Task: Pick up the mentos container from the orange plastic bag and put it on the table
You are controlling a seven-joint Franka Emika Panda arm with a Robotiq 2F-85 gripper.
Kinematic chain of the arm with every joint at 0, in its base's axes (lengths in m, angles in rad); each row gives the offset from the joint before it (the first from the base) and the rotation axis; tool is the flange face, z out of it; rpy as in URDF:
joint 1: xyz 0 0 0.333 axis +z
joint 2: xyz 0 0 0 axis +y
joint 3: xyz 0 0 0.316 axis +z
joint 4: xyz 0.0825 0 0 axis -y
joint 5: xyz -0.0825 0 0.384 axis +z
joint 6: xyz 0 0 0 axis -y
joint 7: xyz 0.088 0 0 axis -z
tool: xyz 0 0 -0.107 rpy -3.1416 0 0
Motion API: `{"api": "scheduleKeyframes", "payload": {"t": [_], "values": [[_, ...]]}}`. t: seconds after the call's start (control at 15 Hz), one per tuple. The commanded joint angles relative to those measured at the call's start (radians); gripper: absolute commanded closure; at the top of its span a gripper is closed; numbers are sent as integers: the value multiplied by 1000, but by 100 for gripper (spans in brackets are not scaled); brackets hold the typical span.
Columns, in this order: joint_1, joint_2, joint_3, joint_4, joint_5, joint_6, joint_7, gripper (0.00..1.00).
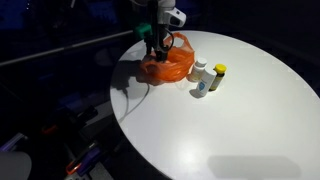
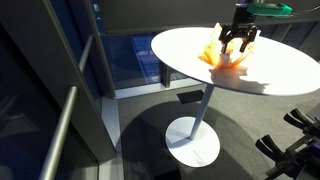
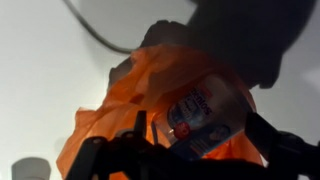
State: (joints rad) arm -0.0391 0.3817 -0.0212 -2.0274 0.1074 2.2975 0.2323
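Observation:
The orange plastic bag (image 1: 168, 66) lies on the round white table (image 1: 235, 130), and it shows in both exterior views (image 2: 222, 58). In the wrist view the bag (image 3: 125, 95) is open, and the mentos container (image 3: 205, 112), clear with a white and red label, lies tilted inside it. My gripper (image 3: 200, 124) is lowered onto the bag with one finger on each side of the container, open and with a small gap on both sides. The gripper also shows in both exterior views, right above the bag (image 1: 155, 45) (image 2: 238, 42).
A white bottle (image 1: 201, 81) and a yellow-capped bottle (image 1: 218, 76) stand on the table right next to the bag. The shadow of a cable (image 3: 95, 30) runs across the table beside the bag. The table edge (image 2: 175, 60) is near the bag. The surroundings are dark.

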Motion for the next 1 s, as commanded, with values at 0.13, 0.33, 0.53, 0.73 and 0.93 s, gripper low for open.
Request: {"api": "scheduleKeyframes", "payload": {"t": [0.13, 0.33, 0.53, 0.73, 0.93], "values": [[6, 43, -1, 58, 21, -41, -16, 0], [11, 58, -6, 68, 14, -42, -4, 0], [11, 75, -9, 79, 12, -44, 2, 0], [10, 88, -13, 85, 11, -44, 7, 0], [8, 96, -16, 86, 15, -45, 6, 0]]}}
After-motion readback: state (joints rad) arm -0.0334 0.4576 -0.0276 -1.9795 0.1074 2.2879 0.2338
